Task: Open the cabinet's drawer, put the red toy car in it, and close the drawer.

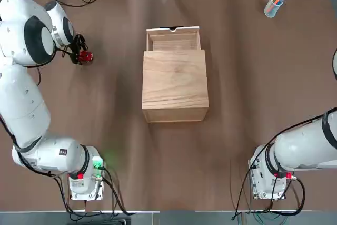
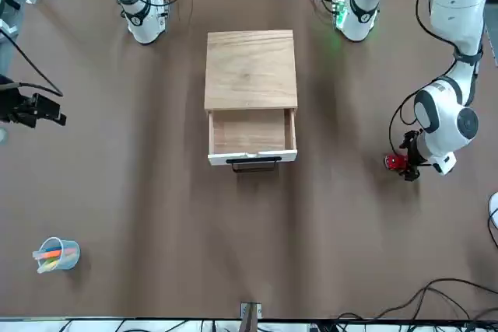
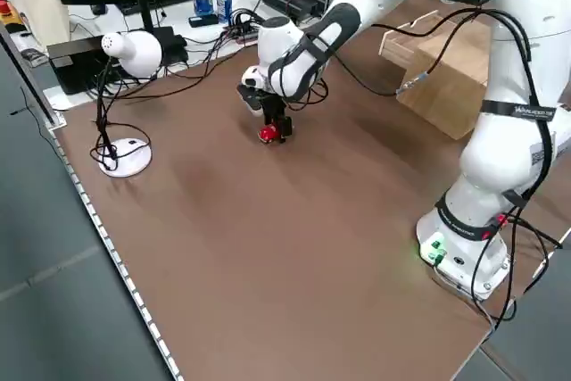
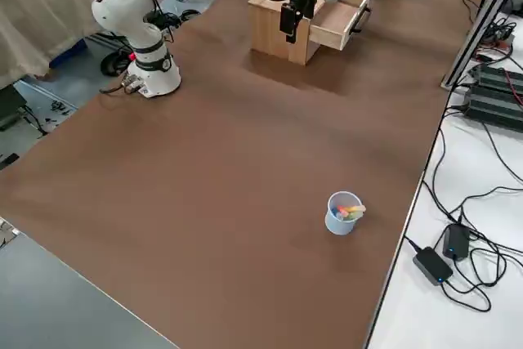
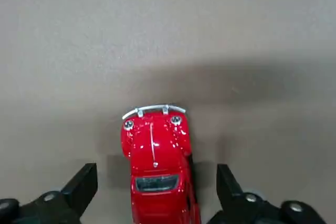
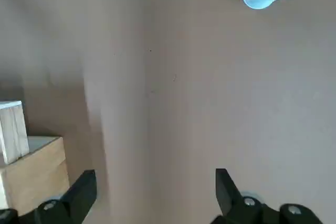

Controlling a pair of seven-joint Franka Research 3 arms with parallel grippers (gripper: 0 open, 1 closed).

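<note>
The red toy car [image 5: 156, 161] stands on the brown table, far to the left of the cabinet [image 1: 175, 85]. My left gripper [image 5: 156, 192] is down over the car and open, one finger on each side with a gap to the car's body; this also shows from overhead [image 1: 81, 55] and from across the table [image 2: 406, 162]. The drawer [image 1: 174, 39] is pulled out on the cabinet's far side, and nothing lies in it [image 2: 250, 134]. My right gripper [image 6: 155, 192] hangs open above bare table at the right [image 2: 35, 110], holding nothing.
A blue cup of coloured pens [image 1: 274, 3] stands at the far right corner. A white lamp-like stand [image 3: 125, 156] sits beyond the car near the table's left edge. Cables run along the far edge. Both arm bases [image 1: 84, 180] stand at the near edge.
</note>
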